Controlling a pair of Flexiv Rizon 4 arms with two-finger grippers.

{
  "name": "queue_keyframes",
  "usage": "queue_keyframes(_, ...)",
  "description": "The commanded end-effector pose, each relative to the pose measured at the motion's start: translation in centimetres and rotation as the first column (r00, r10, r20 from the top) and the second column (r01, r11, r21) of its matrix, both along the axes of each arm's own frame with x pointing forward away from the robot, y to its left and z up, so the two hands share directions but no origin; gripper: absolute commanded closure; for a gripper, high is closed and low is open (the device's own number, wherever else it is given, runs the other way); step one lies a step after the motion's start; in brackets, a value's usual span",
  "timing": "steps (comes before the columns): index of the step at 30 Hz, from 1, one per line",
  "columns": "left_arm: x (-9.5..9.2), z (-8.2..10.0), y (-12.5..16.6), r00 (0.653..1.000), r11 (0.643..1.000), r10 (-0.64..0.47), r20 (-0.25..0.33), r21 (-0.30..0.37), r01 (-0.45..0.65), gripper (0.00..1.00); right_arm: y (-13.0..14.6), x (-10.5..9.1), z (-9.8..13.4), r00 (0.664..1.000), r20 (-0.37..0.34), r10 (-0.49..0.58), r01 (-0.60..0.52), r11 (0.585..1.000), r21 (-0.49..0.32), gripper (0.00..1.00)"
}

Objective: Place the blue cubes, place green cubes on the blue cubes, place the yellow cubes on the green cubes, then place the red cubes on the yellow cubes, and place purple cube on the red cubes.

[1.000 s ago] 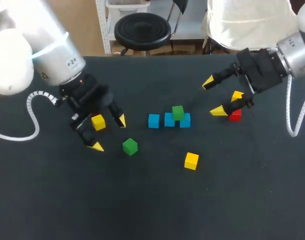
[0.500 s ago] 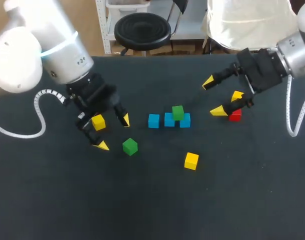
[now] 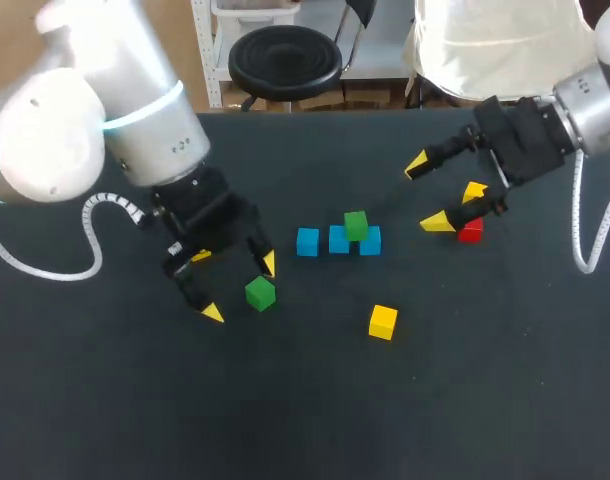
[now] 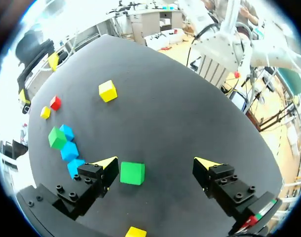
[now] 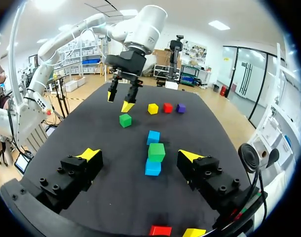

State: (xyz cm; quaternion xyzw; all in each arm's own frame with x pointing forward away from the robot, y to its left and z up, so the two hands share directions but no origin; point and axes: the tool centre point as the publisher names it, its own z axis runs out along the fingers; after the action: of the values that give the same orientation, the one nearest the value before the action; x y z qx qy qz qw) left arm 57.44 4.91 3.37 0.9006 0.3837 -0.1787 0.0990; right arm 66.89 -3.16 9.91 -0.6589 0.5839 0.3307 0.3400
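My left gripper (image 3: 241,288) is open and hangs over the loose green cube (image 3: 260,293). In the left wrist view that green cube (image 4: 132,173) lies between the fingers of the left gripper (image 4: 157,164), close to one tip, untouched. Three blue cubes (image 3: 338,239) stand in a row at mid-table, with a second green cube (image 3: 356,224) on two of them. A yellow cube (image 3: 383,321) lies nearer the front. My right gripper (image 3: 427,193) is open above the table, near a red cube (image 3: 471,232) and a yellow cube (image 3: 474,190).
In the right wrist view a yellow cube (image 5: 152,108), a red cube (image 5: 168,107) and a purple cube (image 5: 180,107) lie in a row beyond my left gripper (image 5: 121,100). The left arm hides most of them in the head view; only a yellow edge (image 3: 200,256) shows.
My left arm has moved right and toward the front, from over the yellow cube to the loose green cube. The right arm has not moved.
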Motion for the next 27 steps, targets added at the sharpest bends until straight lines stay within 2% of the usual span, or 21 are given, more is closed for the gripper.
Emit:
queue_keyframes(1,0.4,-0.6,-0.3,1.000,1.000,0.007,-0.003,0.006,-0.007,0.00,0.0,-0.1,0.0,1.000,0.001,-0.001,0.001,1.000,-0.001,0.00)
queue_keyframes(3,1.4,-0.9,-0.3,0.999,1.000,0.026,-0.029,0.005,-0.026,0.00,0.0,-0.1,0.0,1.000,0.001,-0.001,0.001,1.000,-0.001,0.00)
queue_keyframes(9,3.5,-1.1,-0.5,0.997,0.997,0.071,-0.007,0.030,-0.070,0.00,0.0,-0.1,0.0,1.000,0.001,-0.001,0.001,1.000,-0.001,0.00)
queue_keyframes(18,3.9,-2.4,-2.3,0.999,0.997,0.035,-0.030,0.066,-0.033,0.00,0.0,-0.1,0.0,1.000,0.001,-0.001,0.001,1.000,-0.001,0.00)
queue_keyframes(27,3.7,-2.2,-1.0,0.997,0.997,0.068,-0.040,0.047,-0.066,0.00,0.0,-0.1,0.0,1.000,0.001,-0.001,0.001,1.000,-0.001,0.00)
